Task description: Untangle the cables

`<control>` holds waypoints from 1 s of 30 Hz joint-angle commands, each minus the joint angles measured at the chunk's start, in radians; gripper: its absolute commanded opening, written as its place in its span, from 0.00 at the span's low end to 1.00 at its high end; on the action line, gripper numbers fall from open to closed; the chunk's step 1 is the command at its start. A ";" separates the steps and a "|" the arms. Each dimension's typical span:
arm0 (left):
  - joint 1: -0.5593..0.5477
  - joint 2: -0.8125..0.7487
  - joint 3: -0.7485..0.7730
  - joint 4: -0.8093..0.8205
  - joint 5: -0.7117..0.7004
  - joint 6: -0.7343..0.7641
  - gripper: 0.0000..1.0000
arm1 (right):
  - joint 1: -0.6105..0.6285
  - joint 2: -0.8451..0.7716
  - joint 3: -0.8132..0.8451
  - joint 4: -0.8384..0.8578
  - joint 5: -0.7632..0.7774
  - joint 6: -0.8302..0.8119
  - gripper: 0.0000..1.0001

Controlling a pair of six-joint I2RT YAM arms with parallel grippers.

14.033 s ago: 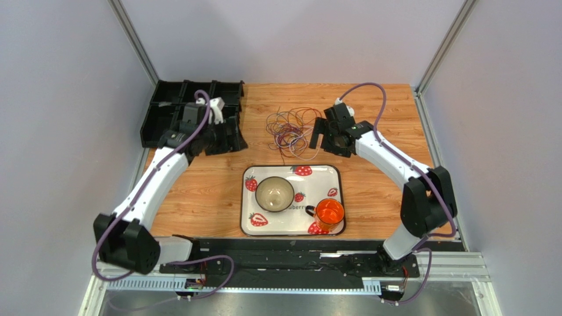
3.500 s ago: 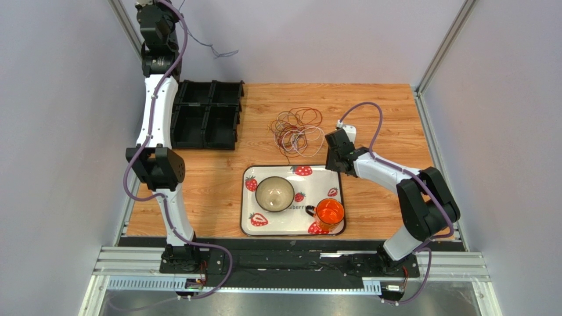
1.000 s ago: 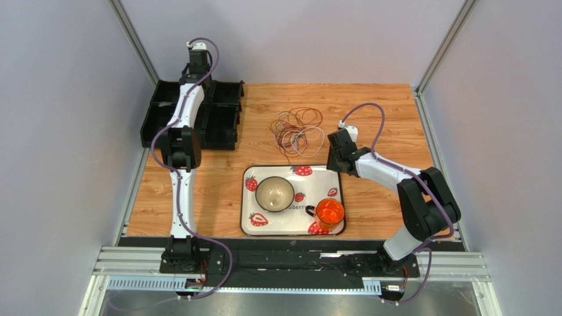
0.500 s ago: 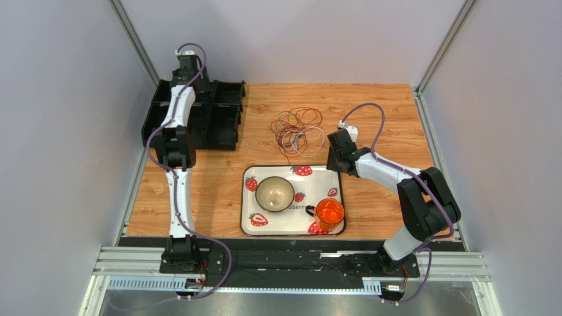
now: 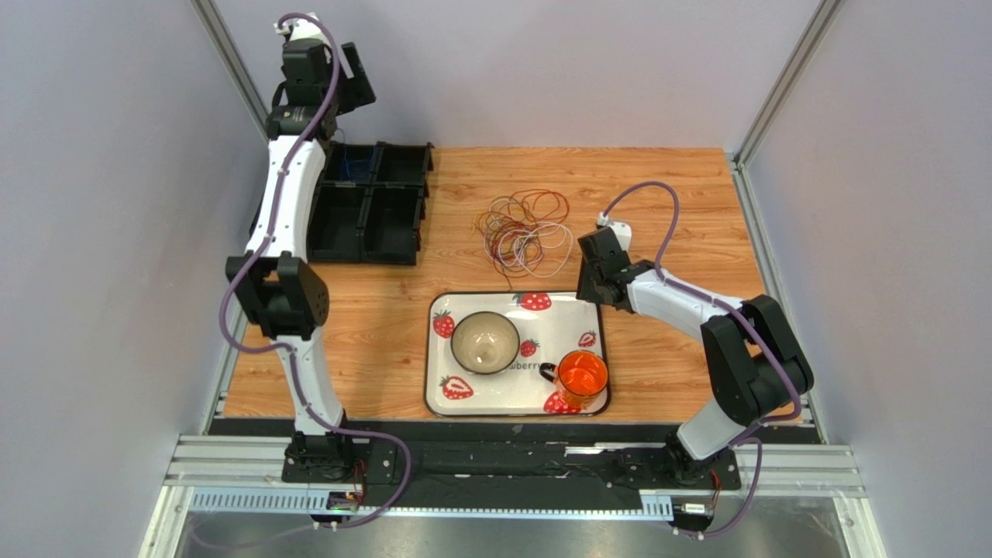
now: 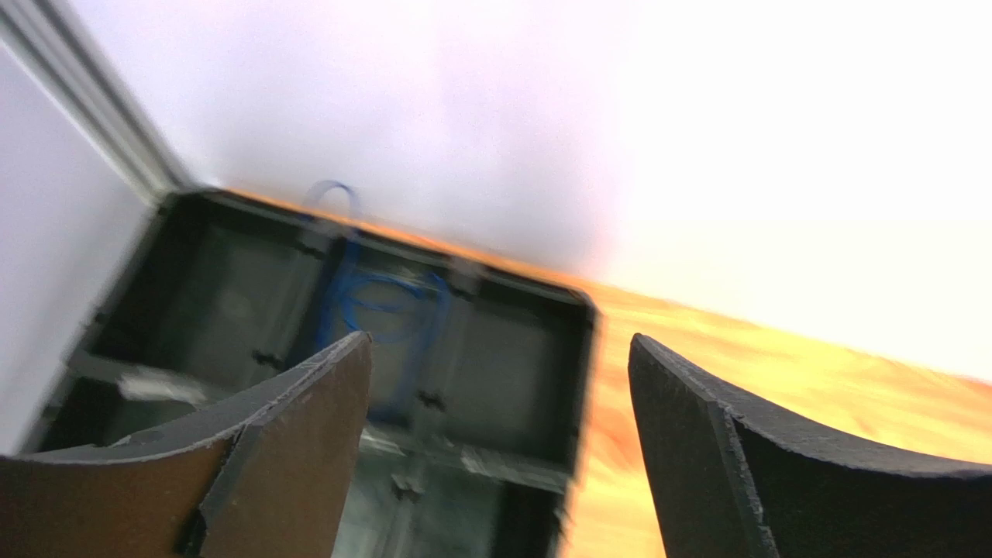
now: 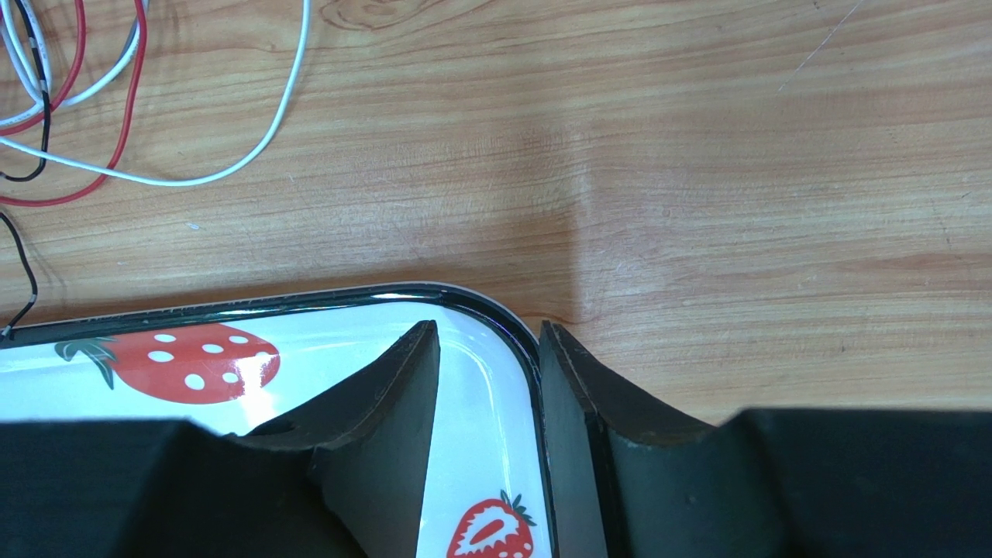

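Note:
The cables point(image 5: 524, 230) lie in a loose tangle of red, white, orange and dark loops on the wooden table, behind the tray. Their red, white and black ends point(image 7: 70, 128) show at the top left of the right wrist view. One blue cable point(image 6: 390, 297) lies coiled inside the black bins point(image 5: 367, 221). My left gripper point(image 5: 346, 84) hangs high above the bins, open point(image 6: 498, 349) and holding nothing. My right gripper point(image 5: 588, 285) sits low at the tray's far right corner. It is partly open point(image 7: 489, 331), with one finger inside the tray's rim and one outside it.
A white strawberry-print tray point(image 5: 600, 349) lies at the table's middle front, holding a beige bowl point(image 5: 486, 342) and an orange cup point(image 5: 581, 378). Its black rim point(image 7: 349, 297) curves under my right fingers. Grey walls close in the table on three sides.
The left gripper was down at the bins and has opened and lifted high above them; the blue cable now lies in a bin. The right arm has moved down and its gripper has partly closed.

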 commanded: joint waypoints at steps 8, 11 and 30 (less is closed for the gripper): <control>-0.053 -0.358 -0.636 0.044 0.466 -0.163 0.81 | -0.001 -0.030 0.004 0.031 0.003 -0.007 0.41; -0.096 -0.436 -0.752 0.025 0.522 -0.117 0.81 | -0.003 -0.028 0.007 0.028 0.005 -0.009 0.41; -0.420 -0.263 -0.768 0.008 0.210 -0.061 0.64 | -0.004 -0.172 -0.119 0.130 0.012 -0.004 0.42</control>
